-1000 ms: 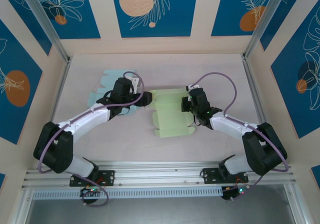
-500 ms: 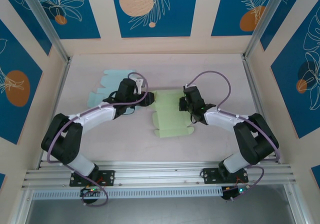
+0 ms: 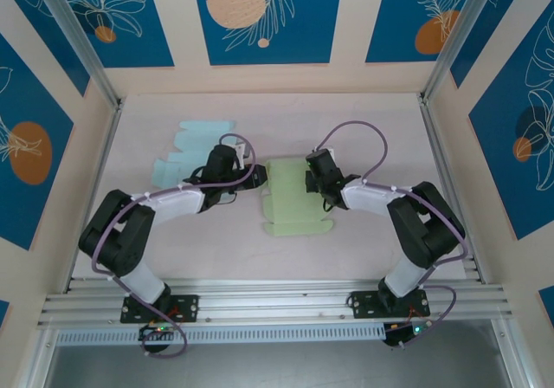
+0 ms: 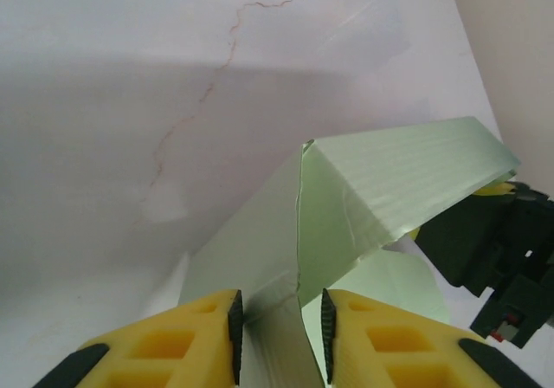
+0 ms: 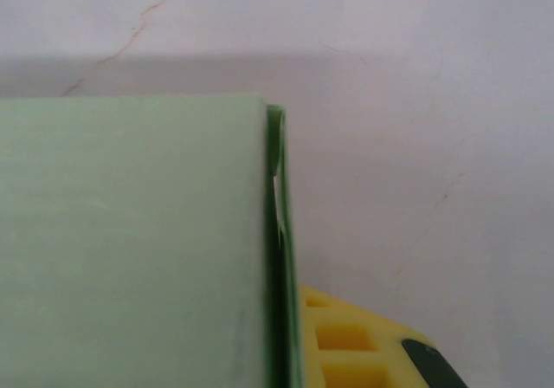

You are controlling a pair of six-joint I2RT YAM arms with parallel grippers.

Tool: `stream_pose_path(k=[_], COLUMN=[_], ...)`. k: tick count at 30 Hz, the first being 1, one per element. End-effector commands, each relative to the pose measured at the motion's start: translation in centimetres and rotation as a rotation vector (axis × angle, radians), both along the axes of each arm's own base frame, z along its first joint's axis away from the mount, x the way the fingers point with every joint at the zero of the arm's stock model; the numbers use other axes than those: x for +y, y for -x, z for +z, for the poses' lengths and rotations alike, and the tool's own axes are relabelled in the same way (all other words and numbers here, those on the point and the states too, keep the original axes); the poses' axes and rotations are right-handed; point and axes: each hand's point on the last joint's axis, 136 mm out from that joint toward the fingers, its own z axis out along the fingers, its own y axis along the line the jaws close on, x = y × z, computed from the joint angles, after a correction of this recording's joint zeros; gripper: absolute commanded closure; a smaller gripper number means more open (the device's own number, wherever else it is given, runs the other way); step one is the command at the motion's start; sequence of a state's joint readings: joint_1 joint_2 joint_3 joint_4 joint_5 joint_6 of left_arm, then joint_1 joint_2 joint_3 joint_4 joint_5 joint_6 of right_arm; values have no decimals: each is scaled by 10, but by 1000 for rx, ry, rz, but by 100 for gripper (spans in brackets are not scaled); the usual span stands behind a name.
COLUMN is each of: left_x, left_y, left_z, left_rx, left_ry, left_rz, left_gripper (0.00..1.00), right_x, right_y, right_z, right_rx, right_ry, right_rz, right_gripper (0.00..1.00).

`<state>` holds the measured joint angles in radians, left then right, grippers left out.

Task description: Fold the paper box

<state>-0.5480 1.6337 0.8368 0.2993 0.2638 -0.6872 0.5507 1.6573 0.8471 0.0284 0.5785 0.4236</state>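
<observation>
You are looking down on the green paper box [image 3: 290, 199], which is lying mostly flat as a cut blank in the middle of the table [image 3: 372, 128], between your two arms. Your left gripper [image 3: 253, 175] is reaching in at the blank's upper left corner, and your right gripper [image 3: 309, 180] is meeting it from the opposite side, over the blank's upper right part.

On the left wrist camera, your yellow fingers [image 4: 221, 340] are standing a narrow gap apart, straddling a crease where a raised panel [image 4: 389, 189] is lifting off the flat sheet. You cannot tell whether they are actually pinching the paper or merely bracketing it. The far end of that raised panel is running into the dark body of your right gripper, where a sliver of yellow is showing against the paper.

Your right claw is pressed together on the green paper. On the right wrist camera the panel is filling the left side, and its upright edge is sitting against one yellow finger [image 5: 346, 345]. The other finger is hidden behind the sheet.

A light blue sheet [image 3: 186, 150], also a flat cut blank, is lying on the table to the left and slightly behind, partly under your left arm. A hairline crack [image 4: 216, 67] is running across the pale tabletop beyond the box.
</observation>
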Motion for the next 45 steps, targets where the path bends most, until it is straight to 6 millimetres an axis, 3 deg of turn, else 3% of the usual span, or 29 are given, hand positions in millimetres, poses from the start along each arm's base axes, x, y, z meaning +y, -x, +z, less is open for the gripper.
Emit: stream_pose_path(k=[1,7,12,22,25,29,34,38,45], left_x=[-12,-7,-17,-32,-32,-21,-1,11,1], left_y=[4,3,9,30,33,24,10,-2,-22], left_z=[5,6,9,24,19,8,8,9,20], left_rx=[4,-19,-59,-139,-181,-194,-234,-237,-223], left_ry=[85,66,68,82,25,-56,-136,-151,-61], left_rz=[-21,-10,-105,-307,-373,-392,-334,-298,-296], left_gripper=[70,70,54,37,39,50,54,63,69], right_x=[1,5,6,7,9,11,11,11,15], right_y=[-9,-9,-10,-13,-12,-11,-9,-8,-6], right_z=[5,2,1,-3,-5,-5,-6,-5,-4], right_rx=[-22,-26,-24,-16,-8,-2,0,-3,-8], right_ry=[5,6,12,11,6,-6,-7,-5,-4], right_rz=[-46,-33,-30,-27,-23,-13,-8,-3,16], right_gripper=[100,100,100,100,100,100,100,100,100])
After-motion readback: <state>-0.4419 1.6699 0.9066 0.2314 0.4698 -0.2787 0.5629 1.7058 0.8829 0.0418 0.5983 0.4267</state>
